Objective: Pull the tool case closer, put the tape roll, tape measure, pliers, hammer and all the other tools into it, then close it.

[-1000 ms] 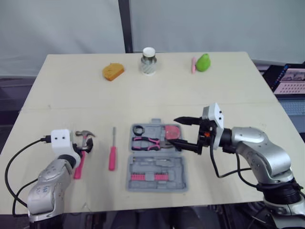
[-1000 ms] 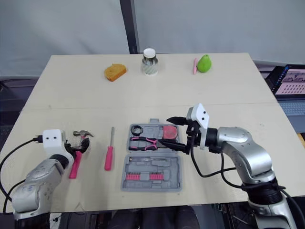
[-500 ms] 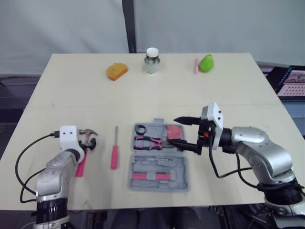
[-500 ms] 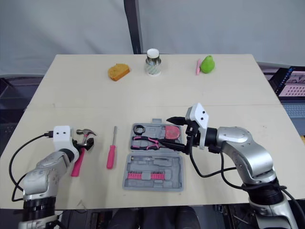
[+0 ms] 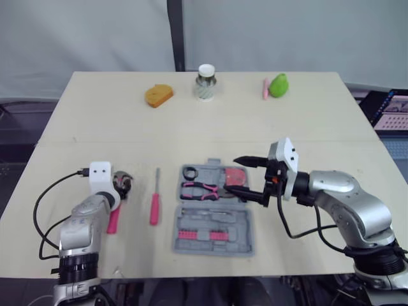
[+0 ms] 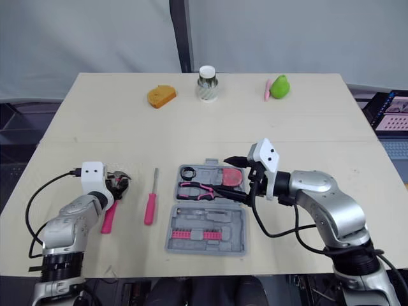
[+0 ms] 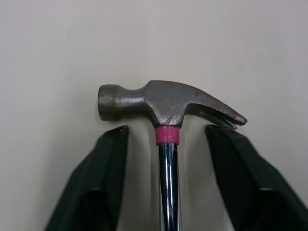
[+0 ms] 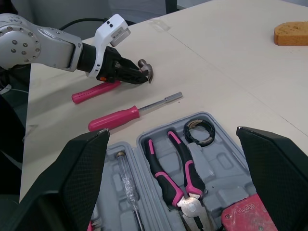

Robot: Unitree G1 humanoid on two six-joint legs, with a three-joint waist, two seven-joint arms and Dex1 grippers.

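Observation:
The grey tool case (image 5: 214,215) lies open at the table's front middle. In it are pink-handled pliers (image 5: 201,189), a black tape roll (image 5: 189,173) and a red tape measure (image 5: 234,176). A pink-handled screwdriver (image 5: 154,204) lies left of the case. Further left lies the hammer (image 7: 163,103) with its pink handle (image 5: 113,220). My left gripper (image 5: 123,185) straddles the hammer's neck just below the head, its fingers (image 7: 108,163) apart from the shaft on both sides. My right gripper (image 5: 233,175) hovers open over the case's right end, above the tape measure.
At the table's far edge stand a slice of bread, a white-lidded can (image 5: 205,81) and a green pear (image 5: 277,84) beside a pink stick (image 5: 265,88). A laptop (image 5: 390,108) sits off the table to the right.
My left arm has swung in toward the hammer head and its fingers have narrowed around the neck. The right arm has not moved. The camera has shifted slightly.

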